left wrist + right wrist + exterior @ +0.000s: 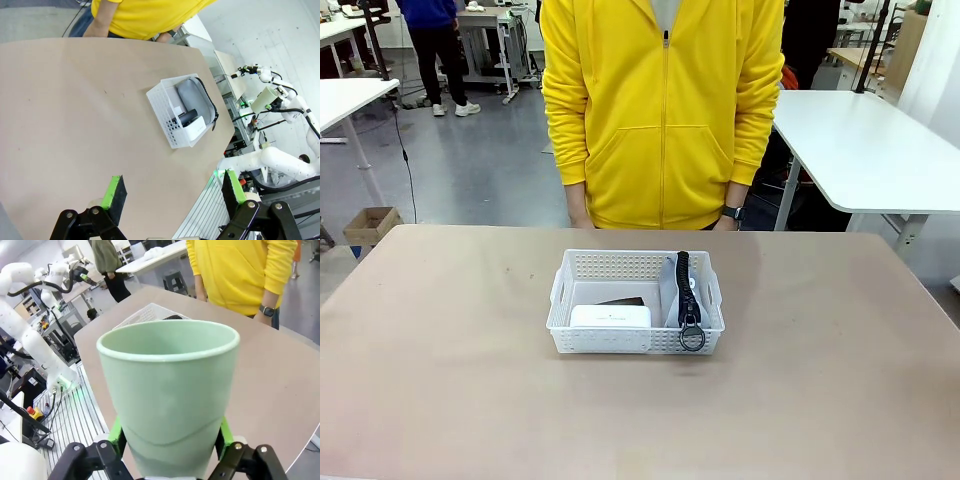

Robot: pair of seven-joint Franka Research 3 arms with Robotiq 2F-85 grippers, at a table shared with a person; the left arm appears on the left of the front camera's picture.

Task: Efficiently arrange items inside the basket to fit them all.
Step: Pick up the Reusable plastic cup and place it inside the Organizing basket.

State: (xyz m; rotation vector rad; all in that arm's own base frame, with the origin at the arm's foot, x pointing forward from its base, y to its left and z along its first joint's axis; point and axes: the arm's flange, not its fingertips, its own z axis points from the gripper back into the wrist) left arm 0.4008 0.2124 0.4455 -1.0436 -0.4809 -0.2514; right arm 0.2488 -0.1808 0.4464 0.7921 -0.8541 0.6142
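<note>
The white lattice basket sits mid-table. Inside, the grey zip pouch stands on edge at the right, its black zipper and ring hanging over the near rim. A flat white box lies at the near left, with a small dark flat object behind it. My right gripper is shut on the pale green cup, upright and held up off to the side of the table; the cup also appears far off in the left wrist view. My left gripper hangs open and empty above the table, well away from the basket.
A person in a yellow hoodie stands at the table's far edge, hands down by the edge. The brown tabletop is bare around the basket. White tables stand behind at left and right.
</note>
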